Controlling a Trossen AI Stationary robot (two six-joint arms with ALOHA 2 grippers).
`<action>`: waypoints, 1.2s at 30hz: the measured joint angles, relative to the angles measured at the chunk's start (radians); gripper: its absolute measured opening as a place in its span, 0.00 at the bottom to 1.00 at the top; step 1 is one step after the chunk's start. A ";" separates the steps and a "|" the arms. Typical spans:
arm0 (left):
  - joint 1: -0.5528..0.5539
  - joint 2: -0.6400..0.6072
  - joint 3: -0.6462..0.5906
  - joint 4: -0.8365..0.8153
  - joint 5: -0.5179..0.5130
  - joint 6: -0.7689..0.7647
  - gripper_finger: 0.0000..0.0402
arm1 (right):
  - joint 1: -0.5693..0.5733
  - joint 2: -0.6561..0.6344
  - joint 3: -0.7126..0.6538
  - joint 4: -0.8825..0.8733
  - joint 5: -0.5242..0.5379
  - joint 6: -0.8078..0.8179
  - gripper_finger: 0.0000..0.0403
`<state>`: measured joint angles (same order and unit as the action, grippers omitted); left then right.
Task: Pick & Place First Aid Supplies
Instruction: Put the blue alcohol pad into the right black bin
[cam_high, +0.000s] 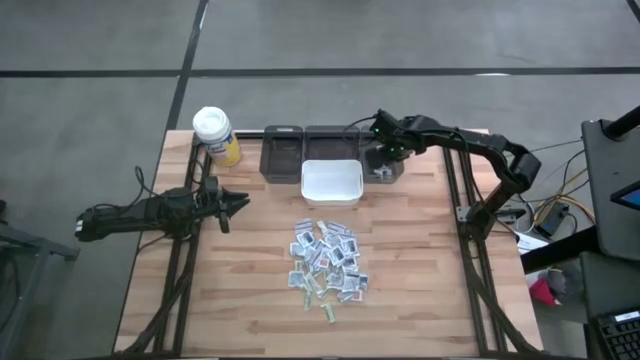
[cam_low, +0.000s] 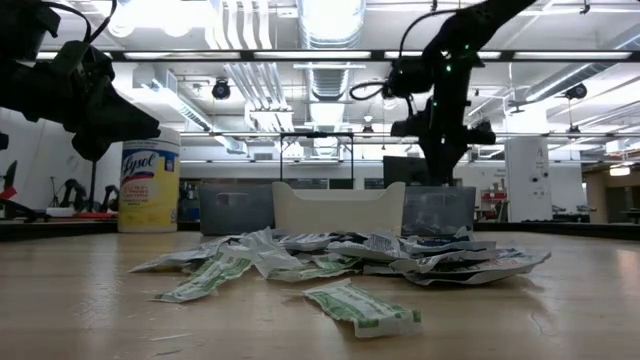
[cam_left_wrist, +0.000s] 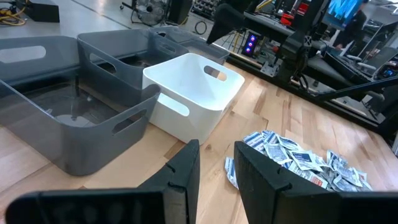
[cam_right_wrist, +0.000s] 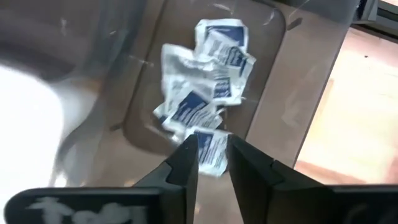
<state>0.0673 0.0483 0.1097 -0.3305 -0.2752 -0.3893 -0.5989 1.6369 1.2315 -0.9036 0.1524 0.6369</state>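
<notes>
The first aid supplies are a heap of small white packets with blue, red and green print, lying mid-table; the low view shows the same heap. Several more packets lie on the floor of the right-hand grey bin. My right gripper hovers over that bin, pointing down, its fingers a little apart. One white-and-blue packet shows in the gap. My left gripper waits above the table's left part, slightly open, touching nothing. My right gripper points down into the right-hand grey bin with a white-and-blue packet showing in the gap between its fingers. I cannot tell whether the fingers touch it or whether it lies on the bin floor below them.
A white bin stands in front of a row of three grey bins along the far side. A white-capped yellow bottle stands at the far left. Bare wood surrounds the heap on the left, right and near sides.
</notes>
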 joint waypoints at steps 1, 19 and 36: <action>0.000 0.000 0.000 0.000 0.000 0.000 0.23 | 0.012 -0.001 0.014 -0.021 0.000 0.000 0.17; 0.000 0.000 0.000 0.000 0.000 0.000 0.23 | 0.444 -0.001 0.082 -0.306 -0.053 0.327 0.02; 0.000 0.000 0.000 0.000 0.000 0.000 0.23 | 0.876 0.000 -0.003 -0.105 -0.090 0.854 0.02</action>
<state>0.0673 0.0483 0.1097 -0.3305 -0.2749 -0.3893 0.2771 1.6370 1.2288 -1.0085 0.0628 1.4913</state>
